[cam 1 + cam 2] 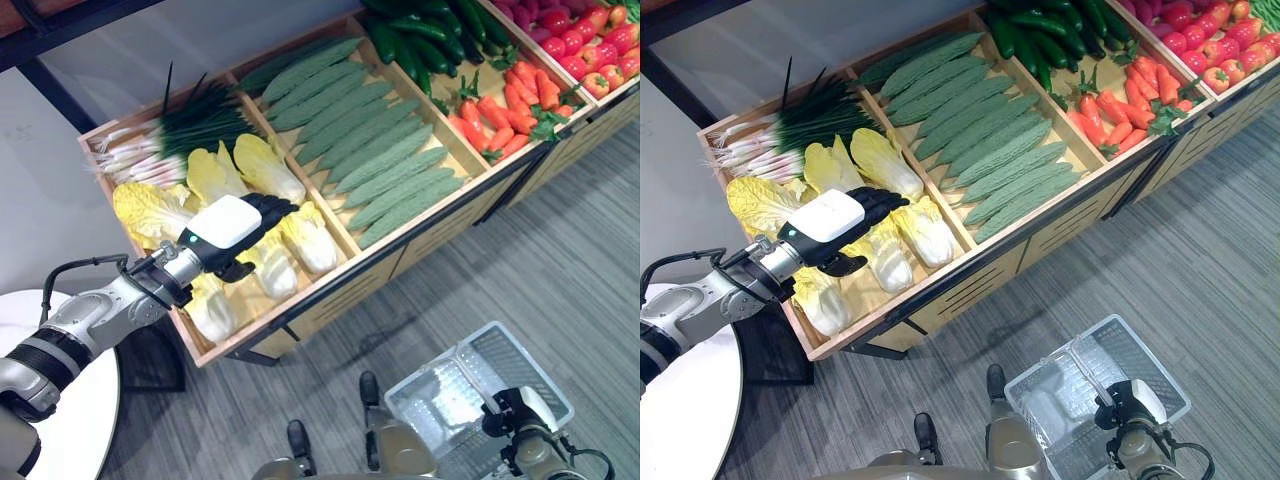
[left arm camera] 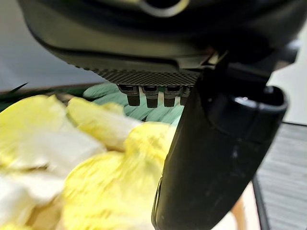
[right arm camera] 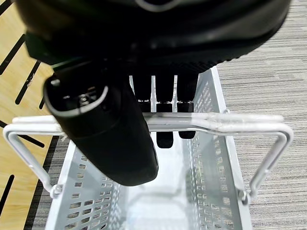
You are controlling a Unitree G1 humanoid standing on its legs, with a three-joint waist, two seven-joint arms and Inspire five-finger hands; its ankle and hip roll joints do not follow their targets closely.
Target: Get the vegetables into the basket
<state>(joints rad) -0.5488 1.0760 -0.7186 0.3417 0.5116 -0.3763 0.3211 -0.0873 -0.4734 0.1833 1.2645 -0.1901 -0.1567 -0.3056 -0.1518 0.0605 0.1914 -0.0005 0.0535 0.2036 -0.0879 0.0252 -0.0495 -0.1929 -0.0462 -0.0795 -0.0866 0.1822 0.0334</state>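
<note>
Several yellow napa cabbages point(image 1: 305, 240) lie in the left bay of a wooden produce stand point(image 1: 340, 290). My left hand point(image 1: 240, 222) hovers over them, fingers stretched forward and thumb spread below, open and holding nothing. In the left wrist view the cabbages point(image 2: 96, 172) lie just past the fingertips point(image 2: 152, 98); whether they touch is unclear. A white mesh basket point(image 1: 455, 375) hangs empty low at the right over the floor. My right hand point(image 3: 120, 139) is shut on the basket handle point(image 3: 230, 124), fingers curled round the bar.
The stand also holds spring onions point(image 1: 190, 125), pale green ridged gourds point(image 1: 370, 140), dark cucumbers point(image 1: 420, 35), carrots point(image 1: 505, 110) and red fruit point(image 1: 590, 45). A white round table point(image 1: 70, 420) sits at the lower left. Grey striped floor point(image 1: 560, 260) lies before the stand.
</note>
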